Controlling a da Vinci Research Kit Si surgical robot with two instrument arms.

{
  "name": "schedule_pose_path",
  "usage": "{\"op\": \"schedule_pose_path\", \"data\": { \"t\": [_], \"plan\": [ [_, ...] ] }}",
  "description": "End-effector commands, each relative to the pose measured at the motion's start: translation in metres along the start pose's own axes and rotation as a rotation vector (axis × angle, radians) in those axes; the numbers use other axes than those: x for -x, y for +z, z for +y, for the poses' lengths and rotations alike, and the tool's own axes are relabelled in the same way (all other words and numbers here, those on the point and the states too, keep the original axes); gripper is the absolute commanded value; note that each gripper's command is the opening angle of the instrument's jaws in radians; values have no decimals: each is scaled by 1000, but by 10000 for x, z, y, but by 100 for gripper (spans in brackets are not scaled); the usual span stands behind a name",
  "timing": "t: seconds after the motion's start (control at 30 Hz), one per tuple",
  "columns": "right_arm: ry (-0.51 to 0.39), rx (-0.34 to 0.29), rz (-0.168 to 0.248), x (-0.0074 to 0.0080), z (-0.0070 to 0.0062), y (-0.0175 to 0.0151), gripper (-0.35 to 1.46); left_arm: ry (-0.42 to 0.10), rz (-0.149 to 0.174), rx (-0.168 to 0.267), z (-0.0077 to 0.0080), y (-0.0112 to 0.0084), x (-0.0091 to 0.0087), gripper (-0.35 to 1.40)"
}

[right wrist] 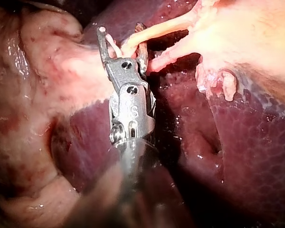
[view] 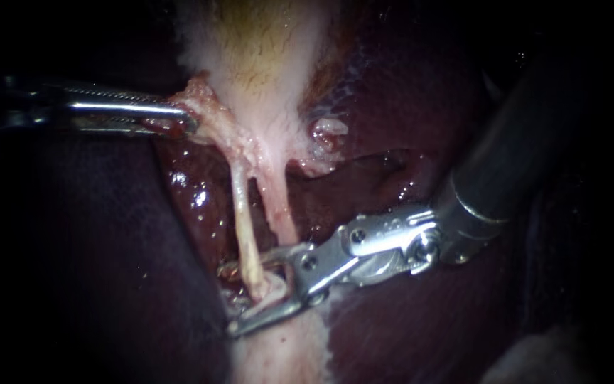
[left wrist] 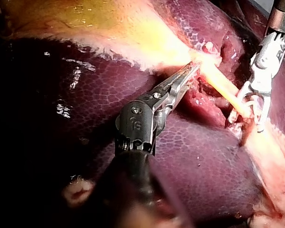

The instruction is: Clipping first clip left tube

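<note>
Our left instrument (view: pixel 187 121) gripped the gallbladder (view: pixel 264 71) above the left tube (view: pixel 245 235), tautening it; our right instrument's (view: pixel 230 300) parted jaws straddled it.

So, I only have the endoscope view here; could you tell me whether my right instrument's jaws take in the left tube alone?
Observer: Yes. In the right wrist view the left tube runs between the right instrument's open jaws. The right tube passes beside one jaw, outside the gap.
Operator: Do both jaw tips reach past it?
Observer: Both tips appear to show beyond the tube there.
Operator: And what lies under my left instrument?
Observer: In the left wrist view, liver lies under the left instrument, whose jaws are shut on the gallbladder's narrow end.
</note>
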Motion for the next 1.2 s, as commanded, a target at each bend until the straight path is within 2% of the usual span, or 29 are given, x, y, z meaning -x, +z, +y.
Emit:
{"op": "schedule_pose_path", "data": {
  "t": [0.03,0.17,0.4,0.47,0.57,0.83,1.2],
  "plan": [
    [3,-5,1,-1,-2,1,45,-1,0,0,-1,0,0,-35],
    [-1,-16,3,-4,-7,4,44,-1,0,1,-2,0,1,-35],
    [-2,-18,2,-3,-8,2,38,0,0,1,-3,0,1,-35],
    [-2,-20,5,-2,-8,1,29,0,0,1,-3,0,1,-35],
    [-1,-21,3,-3,-8,-3,2,0,0,1,-3,0,1,-35],
    [4,-19,3,-3,-7,-3,-35,0,0,1,-3,0,1,-35],
    [63,-19,-17,-1,-6,-4,-35,0,0,1,-3,0,1,-35]
  ]
}}
